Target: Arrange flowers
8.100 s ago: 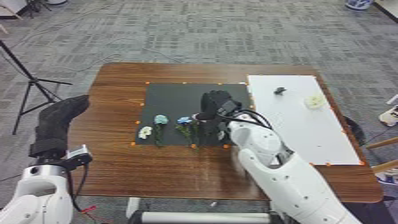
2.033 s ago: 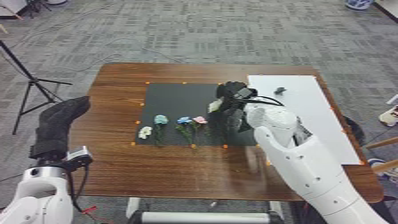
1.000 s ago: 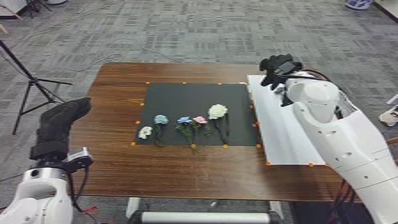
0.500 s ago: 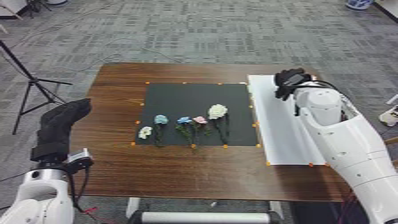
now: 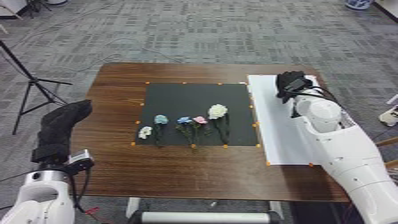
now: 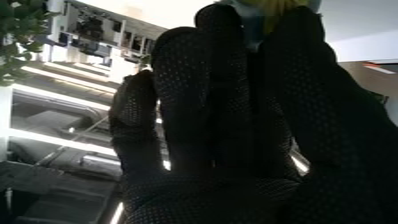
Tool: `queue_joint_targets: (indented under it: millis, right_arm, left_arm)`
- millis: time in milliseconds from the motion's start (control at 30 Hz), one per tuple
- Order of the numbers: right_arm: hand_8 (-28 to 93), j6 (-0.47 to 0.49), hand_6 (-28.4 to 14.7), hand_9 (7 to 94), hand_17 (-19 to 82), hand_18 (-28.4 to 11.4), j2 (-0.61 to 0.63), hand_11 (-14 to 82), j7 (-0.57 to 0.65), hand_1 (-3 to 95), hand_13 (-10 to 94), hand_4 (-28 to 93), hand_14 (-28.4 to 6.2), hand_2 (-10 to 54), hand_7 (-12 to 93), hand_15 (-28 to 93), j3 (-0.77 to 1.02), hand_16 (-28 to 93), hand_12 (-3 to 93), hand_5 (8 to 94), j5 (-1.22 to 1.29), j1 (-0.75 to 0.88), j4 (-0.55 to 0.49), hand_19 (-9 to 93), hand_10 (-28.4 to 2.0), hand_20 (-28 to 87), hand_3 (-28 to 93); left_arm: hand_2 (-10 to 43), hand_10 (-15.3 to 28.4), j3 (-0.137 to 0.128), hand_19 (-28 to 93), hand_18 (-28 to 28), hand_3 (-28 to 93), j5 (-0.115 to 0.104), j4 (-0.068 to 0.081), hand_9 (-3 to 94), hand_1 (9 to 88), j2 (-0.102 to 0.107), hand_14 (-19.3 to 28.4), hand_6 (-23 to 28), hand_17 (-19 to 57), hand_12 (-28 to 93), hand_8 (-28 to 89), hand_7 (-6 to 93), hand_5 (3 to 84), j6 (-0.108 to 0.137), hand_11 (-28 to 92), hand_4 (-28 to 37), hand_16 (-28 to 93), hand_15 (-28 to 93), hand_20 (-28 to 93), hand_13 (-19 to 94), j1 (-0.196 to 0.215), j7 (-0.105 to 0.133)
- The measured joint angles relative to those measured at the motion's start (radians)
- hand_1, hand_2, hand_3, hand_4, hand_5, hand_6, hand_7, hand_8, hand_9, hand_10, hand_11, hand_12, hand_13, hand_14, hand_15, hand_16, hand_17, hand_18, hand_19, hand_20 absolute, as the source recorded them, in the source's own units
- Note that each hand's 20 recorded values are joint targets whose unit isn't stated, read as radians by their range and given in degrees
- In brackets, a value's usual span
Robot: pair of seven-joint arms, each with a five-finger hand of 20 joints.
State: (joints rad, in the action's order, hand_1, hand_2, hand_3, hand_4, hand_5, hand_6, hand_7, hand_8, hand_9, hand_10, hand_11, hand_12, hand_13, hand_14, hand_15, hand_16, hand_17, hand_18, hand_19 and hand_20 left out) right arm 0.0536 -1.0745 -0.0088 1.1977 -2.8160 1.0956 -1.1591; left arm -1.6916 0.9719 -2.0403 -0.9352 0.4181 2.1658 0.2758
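My right hand [image 5: 290, 85] is over the upper part of the white board [image 5: 282, 135], its fingers straight. In the right wrist view the same hand [image 6: 231, 195] has its thumb close beside the fingers, and a yellow and pale blue thing [image 6: 273, 7] shows at their tips; whether they touch it is unclear. On the black mat [image 5: 191, 95] lie a small white flower [image 5: 145, 132], a light teal one [image 5: 161, 119], a blue one [image 5: 184, 120], a pink one [image 5: 200, 120] and a large white one [image 5: 218, 111], stems toward the near edge. My left hand [image 5: 64, 122] is beside the table's left edge, fingers bent.
The brown table [image 5: 178, 172] has small orange markers along the mat and board. A black tripod [image 5: 34, 80] stands on the floor at the left. Green leaves [image 6: 18, 37] show in the right wrist view. My right forearm crosses the board's right side.
My right hand has let go of the large white flower on the mat and moved right, over the board. Since then it has shifted slightly nearer. The left hand has barely moved.
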Motion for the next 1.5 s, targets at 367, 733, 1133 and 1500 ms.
queue_joint_targets:
  millis: [367, 733, 1133, 1500]
  right_arm:
    - [2, -0.007, 4.2, 92.8, 35, -22.6, 0.064, 15.6, 0.053, 57.7, 72, -25, -10.2, -9.5, 27, 60, -0.065, 36, 35.6, 81.6, 0.141, 0.017, -0.071, 76, -6.8, 57, 60]
    - [5, -0.015, 3.3, 93.7, 36, -23.6, 0.098, 15.9, 0.310, 58.8, 73, -23, -10.7, -9.5, 23, 61, 0.084, 37, 35.1, 84.3, 0.422, 0.150, -0.424, 78, -6.9, 57, 59]
    - [6, -0.026, 3.0, 93.7, 36, -23.7, 0.039, 15.9, 0.334, 59.7, 73, -23, -10.7, -9.5, 21, 61, 0.054, 37, 34.2, 84.9, 0.387, 0.296, -0.671, 78, -7.5, 57, 58]
    - [6, -0.006, 2.9, 93.7, 35, -23.4, -0.012, 15.6, 0.308, 59.7, 73, -22, -10.6, -9.5, 21, 61, -0.061, 38, 34.0, 85.2, 0.341, 0.318, -0.642, 78, -7.6, 57, 57]
  left_arm:
    - [3.9, 13.3, 0.004, 6, 10.0, 68, 0.001, 0.000, 48.7, 27.4, 0.001, 16.5, 3.5, 4.2, 11, -8, 18.7, 51.4, -0.004, 22, -26.1, -2, 20, 14, 37, -0.005, -0.005]
    - [4.0, 13.4, -0.007, 6, 10.1, 68, 0.001, -0.002, 48.7, 27.2, 0.006, 16.5, 3.6, 4.1, 11, -8, 18.6, 51.4, -0.010, 22, -26.0, -2, 20, 14, 37, 0.000, -0.013]
    - [4.0, 13.3, -0.024, 6, 10.1, 68, 0.003, -0.009, 48.8, 27.1, 0.014, 16.5, 3.6, 4.1, 11, -8, 18.5, 51.5, -0.010, 22, -26.0, -2, 20, 14, 37, 0.009, -0.018]
    - [4.1, 13.3, -0.023, 6, 10.0, 68, 0.004, -0.009, 48.9, 27.1, 0.017, 16.6, 3.6, 4.2, 11, -8, 18.5, 51.5, -0.010, 22, -26.1, -2, 20, 14, 37, 0.002, -0.023]
